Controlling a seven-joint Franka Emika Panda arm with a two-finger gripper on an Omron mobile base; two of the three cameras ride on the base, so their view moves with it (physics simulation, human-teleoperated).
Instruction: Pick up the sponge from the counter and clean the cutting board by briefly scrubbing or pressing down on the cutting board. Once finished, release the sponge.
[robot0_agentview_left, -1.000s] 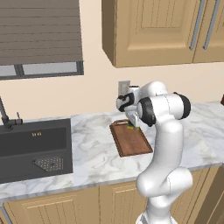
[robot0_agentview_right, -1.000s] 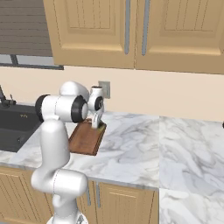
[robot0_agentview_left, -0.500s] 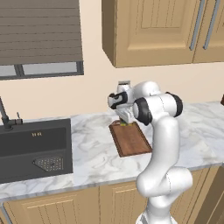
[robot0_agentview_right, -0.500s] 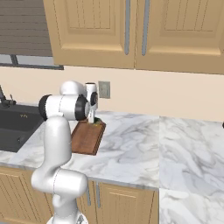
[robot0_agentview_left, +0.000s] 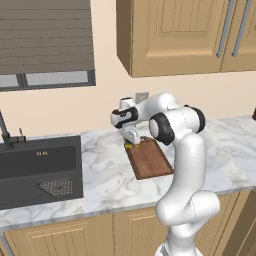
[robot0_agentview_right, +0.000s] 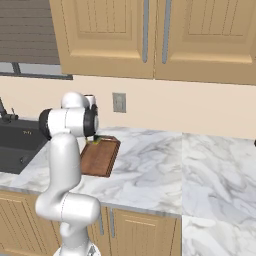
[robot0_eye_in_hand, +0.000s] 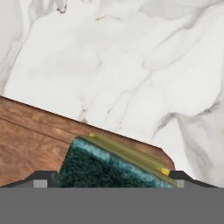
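Since the earlier frames, the gripper (robot0_agentview_left: 132, 141) has swung leftward along the cutting board (robot0_agentview_left: 151, 161) and now sits over its far corner, the arm's wrist folded back toward the wall. From the hand view, the sponge (robot0_eye_in_hand: 114, 164) is clamped between the two fingertips (robot0_eye_in_hand: 43, 178), green scrub face toward the camera and yellow body along its upper edge, pressed against the reddish-brown board (robot0_eye_in_hand: 30, 142) beside its rim. Beyond that rim lies the white-grey marbled counter (robot0_eye_in_hand: 122, 65). In the left base view the sponge (robot0_agentview_left: 131, 145) appears as a small yellow-green patch at the board's far left corner, directly under the gripper. A dark inset sink (robot0_agentview_left: 37, 170) with a faucet (robot0_agentview_left: 6, 135) occupies the counter (robot0_agentview_left: 100, 175) to the left, below a window with a slatted blind (robot0_agentview_left: 45, 37). Light wooden wall cabinets (robot0_agentview_right: 150, 35) hang above, an outlet plate (robot0_agentview_right: 119, 102) is set in the beige wall, and matching cabinet fronts (robot0_agentview_right: 145, 230) run beneath the worktop.
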